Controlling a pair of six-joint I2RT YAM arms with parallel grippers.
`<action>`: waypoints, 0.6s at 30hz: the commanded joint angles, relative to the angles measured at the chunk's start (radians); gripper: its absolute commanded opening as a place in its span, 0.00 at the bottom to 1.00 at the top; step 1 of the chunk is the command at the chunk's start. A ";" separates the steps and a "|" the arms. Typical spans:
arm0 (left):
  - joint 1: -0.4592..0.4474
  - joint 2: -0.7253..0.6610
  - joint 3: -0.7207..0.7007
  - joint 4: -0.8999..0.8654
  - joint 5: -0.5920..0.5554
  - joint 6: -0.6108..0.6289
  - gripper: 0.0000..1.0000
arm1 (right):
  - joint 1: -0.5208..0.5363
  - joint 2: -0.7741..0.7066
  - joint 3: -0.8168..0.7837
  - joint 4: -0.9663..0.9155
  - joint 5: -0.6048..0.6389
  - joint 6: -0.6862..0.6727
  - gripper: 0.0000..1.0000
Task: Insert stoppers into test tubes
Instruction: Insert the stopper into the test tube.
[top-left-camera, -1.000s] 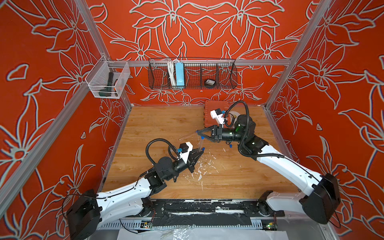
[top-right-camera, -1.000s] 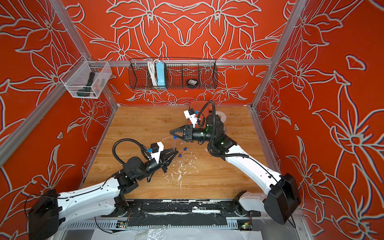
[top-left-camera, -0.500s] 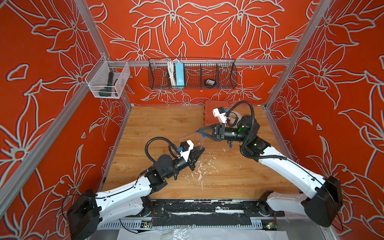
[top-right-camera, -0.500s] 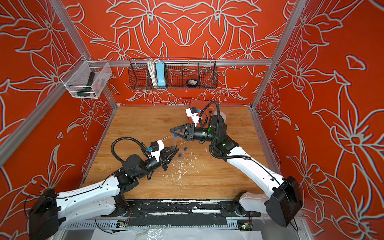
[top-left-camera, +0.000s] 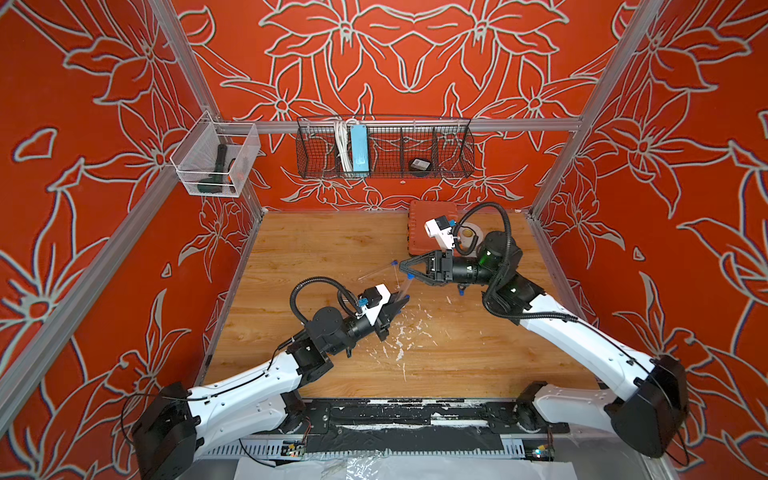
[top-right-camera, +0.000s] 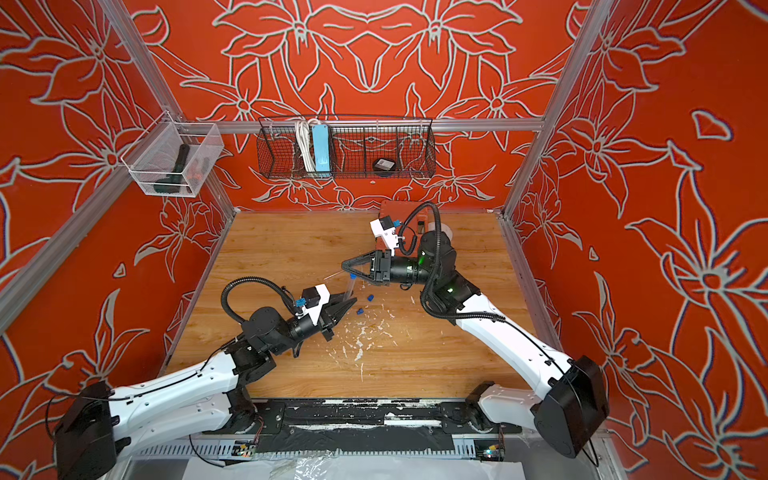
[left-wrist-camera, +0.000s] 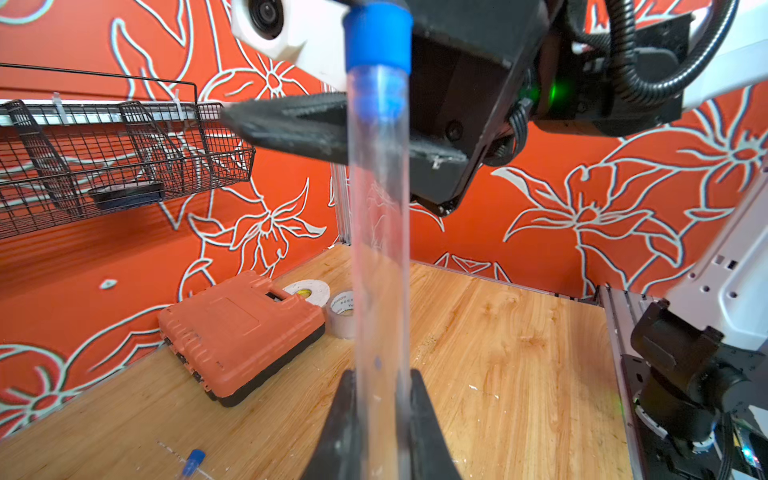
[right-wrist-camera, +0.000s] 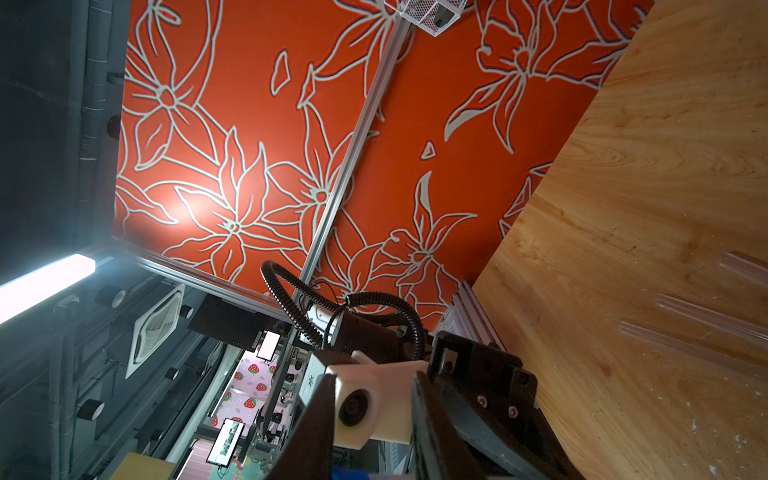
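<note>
Wood tabletop (top-left-camera: 332, 249), near side of the orange case (top-left-camera: 430, 226): your left gripper (top-left-camera: 401, 305) is clamped on a raised test tube (left-wrist-camera: 378, 249), blue stopper (left-wrist-camera: 376, 37) seated in its top end, your right gripper (top-left-camera: 405, 271) jaws slightly parted around it.

Red floral walls (top-left-camera: 415, 62), wooden floor (top-left-camera: 332, 245)

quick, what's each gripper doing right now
left gripper: closed on the test tube, blue stopper in its free end
right gripper: open, fingers apart by that stopper; contact cannot be told
</note>
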 joint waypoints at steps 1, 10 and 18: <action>-0.013 -0.056 0.134 0.525 0.122 0.014 0.00 | 0.012 0.076 -0.106 -0.253 -0.025 -0.011 0.32; -0.013 -0.056 0.157 0.572 0.186 0.035 0.00 | 0.001 0.080 -0.113 -0.290 -0.036 0.002 0.33; -0.013 -0.072 0.170 0.576 0.210 0.078 0.00 | -0.002 0.092 -0.114 -0.297 -0.046 0.040 0.35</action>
